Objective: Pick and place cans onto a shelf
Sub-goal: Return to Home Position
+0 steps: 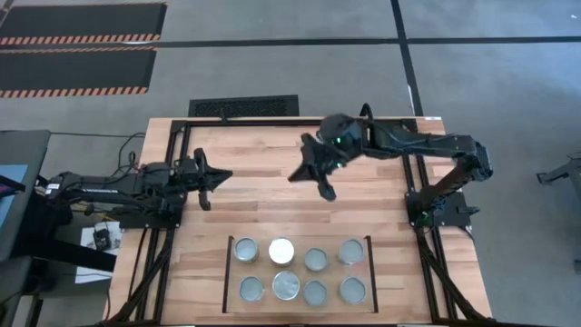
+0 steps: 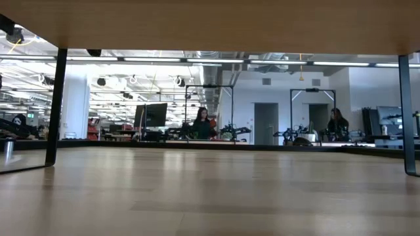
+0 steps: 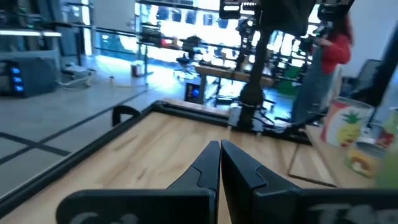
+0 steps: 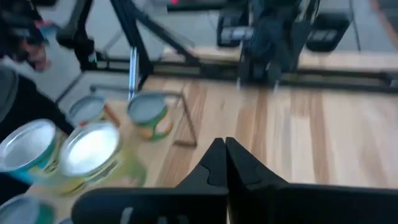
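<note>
Neatly on the shelf (image 1: 263, 270), eight cans (image 1: 315, 260), far from closed left gripper (image 3: 219, 149) and closed right gripper (image 4: 222, 148)

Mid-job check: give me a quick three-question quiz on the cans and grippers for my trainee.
1. How many cans stand on the shelf?
2. True or false: the left gripper and right gripper are both shut and empty.
3. The white-topped can stands in: A, the row nearer the grippers; B, the other row; C, off the shelf.
Key: 1 eight; 2 true; 3 A.
</note>
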`<state>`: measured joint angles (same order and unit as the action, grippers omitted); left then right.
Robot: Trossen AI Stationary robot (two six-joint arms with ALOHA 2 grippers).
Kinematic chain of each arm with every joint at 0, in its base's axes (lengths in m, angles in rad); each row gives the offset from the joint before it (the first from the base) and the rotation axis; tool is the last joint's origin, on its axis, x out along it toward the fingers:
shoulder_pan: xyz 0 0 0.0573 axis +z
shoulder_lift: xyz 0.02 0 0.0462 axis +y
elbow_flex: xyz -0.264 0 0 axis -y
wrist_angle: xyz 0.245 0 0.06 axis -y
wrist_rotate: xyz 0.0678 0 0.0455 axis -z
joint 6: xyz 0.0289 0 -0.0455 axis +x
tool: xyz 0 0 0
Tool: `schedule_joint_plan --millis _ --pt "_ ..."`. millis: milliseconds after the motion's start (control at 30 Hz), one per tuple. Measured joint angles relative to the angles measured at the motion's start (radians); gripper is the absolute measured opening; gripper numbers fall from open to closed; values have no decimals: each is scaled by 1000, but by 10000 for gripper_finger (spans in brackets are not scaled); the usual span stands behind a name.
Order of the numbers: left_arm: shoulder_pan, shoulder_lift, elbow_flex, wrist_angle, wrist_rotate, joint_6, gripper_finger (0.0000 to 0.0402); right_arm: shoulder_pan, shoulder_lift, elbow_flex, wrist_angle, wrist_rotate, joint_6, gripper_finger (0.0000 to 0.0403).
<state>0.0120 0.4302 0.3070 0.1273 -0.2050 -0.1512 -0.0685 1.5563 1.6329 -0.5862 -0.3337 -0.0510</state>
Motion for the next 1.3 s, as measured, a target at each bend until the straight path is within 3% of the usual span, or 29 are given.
schedule_joint_plan --millis 267,500,767,1100,1300 --pt "0 -65 -100 99 -45 -28 0 -139 -2 -171 293 -138 -29 3" --pt "0 -151 -165 143 -83 -9 0 -162 -63 -361 595 -130 43 2" --pt "0 -259 -166 18 -83 4 0 -184 -228 -617 748 -48 84 2" --pt "22 -393 -166 -117 -95 35 0 -190 -488 -958 925 182 113 3" --pt "43 -429 -166 -161 -95 35 0 -189 -630 -1141 994 250 157 3"
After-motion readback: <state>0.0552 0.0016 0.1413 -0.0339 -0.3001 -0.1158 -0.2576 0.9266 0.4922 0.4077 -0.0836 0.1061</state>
